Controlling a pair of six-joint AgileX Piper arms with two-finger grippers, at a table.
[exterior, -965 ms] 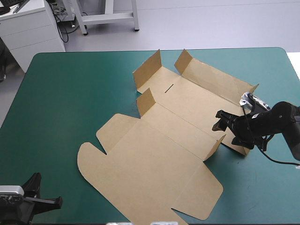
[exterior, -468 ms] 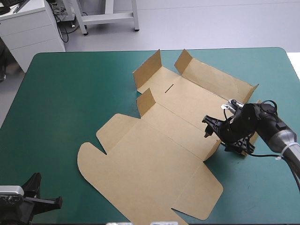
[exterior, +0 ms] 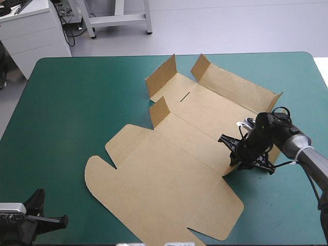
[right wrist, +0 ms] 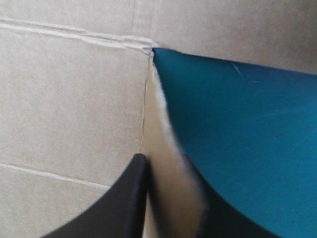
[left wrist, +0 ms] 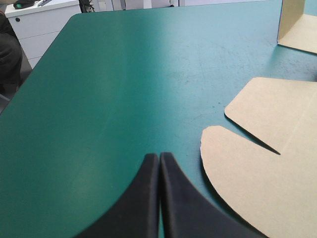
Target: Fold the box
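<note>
One flap gripped on the flat-cut brown board box [exterior: 174, 169]
The right pincer [right wrist: 166, 171] clamps a small raised flap [exterior: 231, 166] at the box's right edge; the left pincer [left wrist: 159, 157] rests closed over the teal-green tabletop's [exterior: 77, 102] near-left corner. The sheet lies mid-tabletop, long axis near-left to far-right, rounded lid end nearest. Light, stiff board, probably bending only along creases: take flap edges.

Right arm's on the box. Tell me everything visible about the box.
The box is a cut sheet of brown board, lying mostly flat on the teal-green cover. Its near lid panel with rounded tabs is flat; flaps and the long wall at its far end stand raised. A slit marks one panel. The right gripper pinches a small raised flap on its right side.
</note>
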